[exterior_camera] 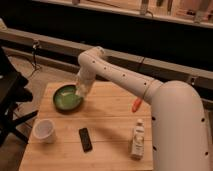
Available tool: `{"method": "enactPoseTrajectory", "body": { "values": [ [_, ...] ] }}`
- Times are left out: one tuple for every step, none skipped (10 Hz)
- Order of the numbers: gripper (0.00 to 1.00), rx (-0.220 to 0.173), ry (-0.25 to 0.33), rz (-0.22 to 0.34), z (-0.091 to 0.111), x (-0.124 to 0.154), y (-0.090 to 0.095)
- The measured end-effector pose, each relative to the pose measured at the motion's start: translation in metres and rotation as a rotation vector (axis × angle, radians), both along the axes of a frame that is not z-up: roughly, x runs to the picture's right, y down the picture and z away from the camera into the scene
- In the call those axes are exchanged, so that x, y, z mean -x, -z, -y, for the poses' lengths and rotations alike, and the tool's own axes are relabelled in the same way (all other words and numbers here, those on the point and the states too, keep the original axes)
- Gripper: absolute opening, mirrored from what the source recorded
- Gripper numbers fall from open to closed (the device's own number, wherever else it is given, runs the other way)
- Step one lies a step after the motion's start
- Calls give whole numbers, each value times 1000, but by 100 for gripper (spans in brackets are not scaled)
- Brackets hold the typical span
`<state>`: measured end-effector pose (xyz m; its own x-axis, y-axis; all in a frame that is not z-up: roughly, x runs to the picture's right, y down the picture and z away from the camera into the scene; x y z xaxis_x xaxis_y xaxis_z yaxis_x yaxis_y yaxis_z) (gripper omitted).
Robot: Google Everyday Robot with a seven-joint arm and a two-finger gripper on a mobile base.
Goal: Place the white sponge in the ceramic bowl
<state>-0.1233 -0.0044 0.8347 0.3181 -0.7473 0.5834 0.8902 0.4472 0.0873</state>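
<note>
Where the claw sits: well above the near-right rim of the ceramic bowl [62, 100], and the claw [81, 91] is pointing down at the end of the white arm [120, 76].
Claw grip: can't call it. It's part open, but whether it has hold of anything doesn't show from here.
White sponge: there's a small pale patch [73, 91] just inside the bowl's right side, close to the claw tip in this view, and that looks like the white sponge. Whether it's gripped or lying in the bowl, I cannot tell.
Bowl: sitting on the far-left part of the table [110, 125], glossy green inside with a darker rim, and upright.
Arm: it sweeps in from the big white body at the lower right, climbs to an elbow above the table's far edge, then drops toward the bowl.
White cup [44, 131]: upright at the front left, well apart from the bowl.
Black flat object [85, 139]: lying flat near the front, between the cup and the bottle.
White bottle [137, 141]: upright at the front right, just beside the robot's body.
Orange object [136, 105]: small, at the table's right side, close against the arm. What it is, I cannot tell.
Dark chair [10, 100]: off the table's left edge.
</note>
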Motion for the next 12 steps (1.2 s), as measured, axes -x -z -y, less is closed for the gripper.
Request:
{"method": "enactPoseTrajectory", "body": {
  "values": [
    [17,0,2,5,0,4,0],
    [17,-1,2,7,1,5,-1],
    [17,-2,0,8,2,5,-2],
    [17,-2,0,12,2,8,-2],
    [17,-3,2,17,3,12,-2],
    [17,-4,5,21,3,15,-3],
    [17,-5,5,24,3,17,-3],
    [17,-6,4,26,4,18,-3],
    [17,-7,4,27,5,19,-4],
    [17,-7,4,29,5,20,-5],
    [17,-8,4,32,6,21,-5],
    [17,-8,5,33,7,23,-6]
  ]
}}
